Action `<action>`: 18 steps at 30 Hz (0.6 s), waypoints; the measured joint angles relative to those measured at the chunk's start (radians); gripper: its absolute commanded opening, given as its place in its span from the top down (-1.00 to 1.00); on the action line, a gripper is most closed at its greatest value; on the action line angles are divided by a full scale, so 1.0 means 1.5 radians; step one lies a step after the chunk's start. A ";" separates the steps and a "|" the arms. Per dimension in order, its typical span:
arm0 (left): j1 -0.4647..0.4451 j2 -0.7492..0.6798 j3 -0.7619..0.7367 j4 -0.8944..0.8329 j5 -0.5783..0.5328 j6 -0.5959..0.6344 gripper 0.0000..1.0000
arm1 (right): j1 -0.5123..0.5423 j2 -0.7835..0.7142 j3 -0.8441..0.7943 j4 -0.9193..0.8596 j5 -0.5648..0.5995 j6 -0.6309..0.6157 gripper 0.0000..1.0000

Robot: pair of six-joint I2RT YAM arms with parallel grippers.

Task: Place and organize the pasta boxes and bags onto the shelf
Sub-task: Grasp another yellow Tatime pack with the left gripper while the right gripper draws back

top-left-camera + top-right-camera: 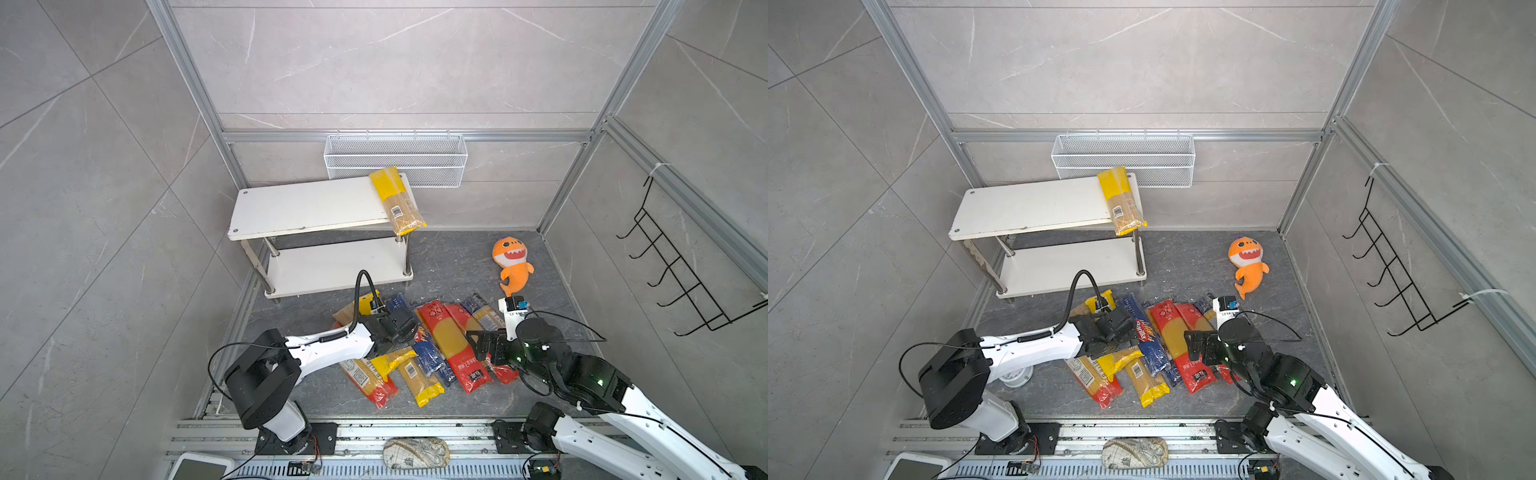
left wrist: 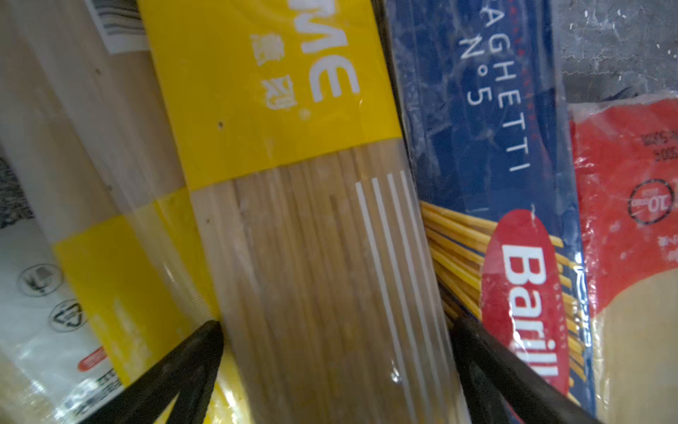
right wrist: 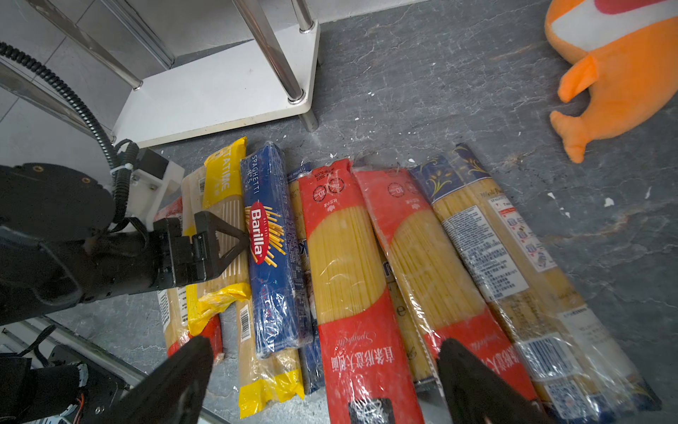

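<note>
Left gripper [image 2: 337,326]: jaws spread wide, one finger on each side of the yellow-banded pack [image 2: 293,220], not closed on it. Crowding that pack: the Barilla pack [image 2: 495,183] tight along one flank, a second yellow pack [image 2: 110,275] overlapping the other.

Right gripper [image 3: 326,345]: jaws spread wide, poised over a red-ended pack [image 3: 348,257].

Pile of packs [image 1: 440,349]: on the floor before the shelf [image 1: 307,208], side by side, some overlapping.

Shelved pack [image 1: 397,199]: on the right end of the top board, overhanging the front edge.

Surroundings: orange plush shark [image 1: 512,266] on the floor, wire basket [image 1: 395,160] on the back wall.
</note>
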 measured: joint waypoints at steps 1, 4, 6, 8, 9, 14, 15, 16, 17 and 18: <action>0.003 0.009 0.008 -0.005 0.003 -0.002 -0.98 | 0.000 -0.001 0.000 -0.001 0.000 0.000 -0.98; 0.010 0.030 0.023 -0.011 0.011 -0.009 -0.74 | 0.000 -0.005 0.000 -0.006 0.005 0.000 -0.98; 0.013 0.040 0.027 -0.013 0.014 -0.012 -0.46 | 0.000 -0.010 0.000 -0.013 0.008 0.000 -0.98; 0.016 0.043 0.029 -0.017 0.016 -0.013 -0.18 | 0.000 -0.014 0.000 -0.017 0.011 0.000 -0.98; 0.016 0.045 0.029 -0.018 0.017 -0.016 -0.07 | 0.000 -0.015 0.000 -0.019 0.012 0.000 -0.98; 0.019 0.040 0.029 -0.021 0.020 -0.026 0.42 | 0.001 -0.015 0.000 -0.022 0.012 0.000 -0.98; 0.019 0.036 0.029 -0.022 0.020 -0.025 0.51 | 0.001 -0.013 0.000 -0.022 0.012 0.000 -0.98; 0.020 0.031 0.028 -0.024 0.020 -0.026 0.60 | 0.001 -0.011 0.000 -0.022 0.012 0.000 -0.98; 0.020 0.026 0.028 -0.026 0.020 -0.025 0.67 | 0.001 -0.009 0.000 -0.022 0.012 0.000 -0.98; 0.020 0.020 0.027 -0.029 0.021 -0.024 0.70 | 0.001 -0.007 0.000 -0.022 0.012 0.000 -0.98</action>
